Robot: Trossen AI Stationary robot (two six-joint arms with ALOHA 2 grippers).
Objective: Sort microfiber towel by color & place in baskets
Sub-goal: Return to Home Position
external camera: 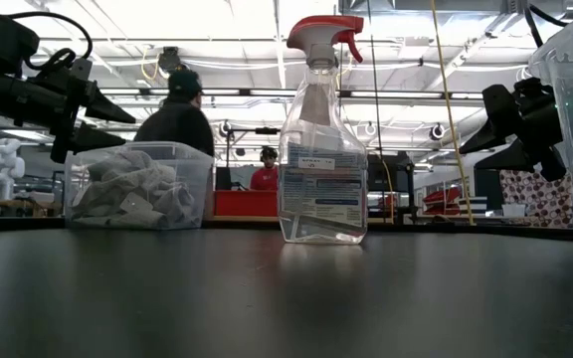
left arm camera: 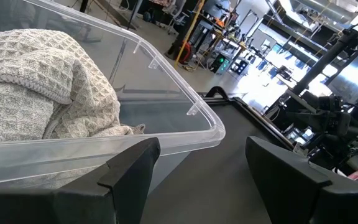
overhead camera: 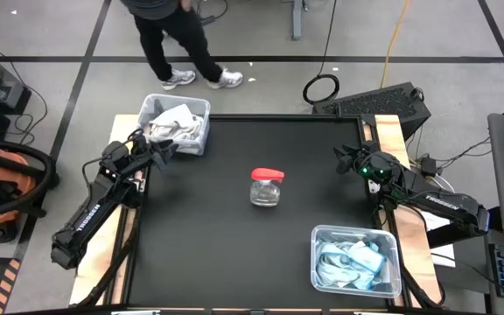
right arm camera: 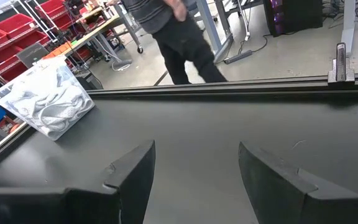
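Sorting seemingly finished: grey towels [overhead camera: 175,127] heaped in far-left basket [overhead camera: 206,109], blue towels [overhead camera: 348,262] in near-right basket [overhead camera: 357,229], none visible outside. Left gripper [overhead camera: 160,150] just beside grey-filled basket, right gripper [overhead camera: 346,160] at table's right edge, jaws of both apart, empty. Probably left: parking arms.

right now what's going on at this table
A two-arm robot is sorting towels by colour, and the sorting looks done. The grey-white towels are piled in the left bin, and the light blue towels are in the right bin. The left gripper hovers open and empty beside the left bin. The right gripper is open and empty above the table, near its right edge. A spray bottle stands mid-table, and a person is beyond it.
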